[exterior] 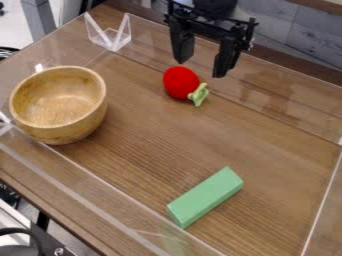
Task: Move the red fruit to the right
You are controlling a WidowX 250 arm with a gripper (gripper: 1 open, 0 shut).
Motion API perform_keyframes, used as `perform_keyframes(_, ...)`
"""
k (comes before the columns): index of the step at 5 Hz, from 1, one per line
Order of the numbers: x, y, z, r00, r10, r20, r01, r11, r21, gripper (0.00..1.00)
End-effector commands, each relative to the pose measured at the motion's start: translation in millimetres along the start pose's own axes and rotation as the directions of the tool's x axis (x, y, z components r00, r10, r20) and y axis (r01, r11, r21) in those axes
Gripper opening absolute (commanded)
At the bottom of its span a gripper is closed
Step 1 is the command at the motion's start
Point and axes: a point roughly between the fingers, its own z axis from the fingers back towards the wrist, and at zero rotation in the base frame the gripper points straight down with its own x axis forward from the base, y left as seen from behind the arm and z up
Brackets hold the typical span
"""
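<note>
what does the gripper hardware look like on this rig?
The gripper is all black: a boxy body at the top edge of the frame with long, straight, narrow fingers hanging from it. No markings, coloured parts or cables can be made out; the arm above is cropped out.

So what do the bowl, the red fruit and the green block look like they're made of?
The bowl looks like turned wood: tan, visible grain, satin sheen. The red fruit seems plush or felt, matte and fuzzy, like a soft toy. The green block looks matte, possibly foam or painted wood.
</note>
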Motion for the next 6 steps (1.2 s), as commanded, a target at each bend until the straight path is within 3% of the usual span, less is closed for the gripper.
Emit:
perform_keyframes(1, -0.9, 5, -3.7, 0.998, -0.061, 0.017, 0.062, 0.998, -0.018, 1.0)
perform_keyframes(4, -3.6, 28, -11.9, 0.994, -0.031, 0.105, 0.037, 0.997, -0.061, 1.0)
perform_keyframes(6, -0.1, 8, 9.5, 0.985, -0.066, 0.158, 0.079, 0.994, -0.075, 1.0)
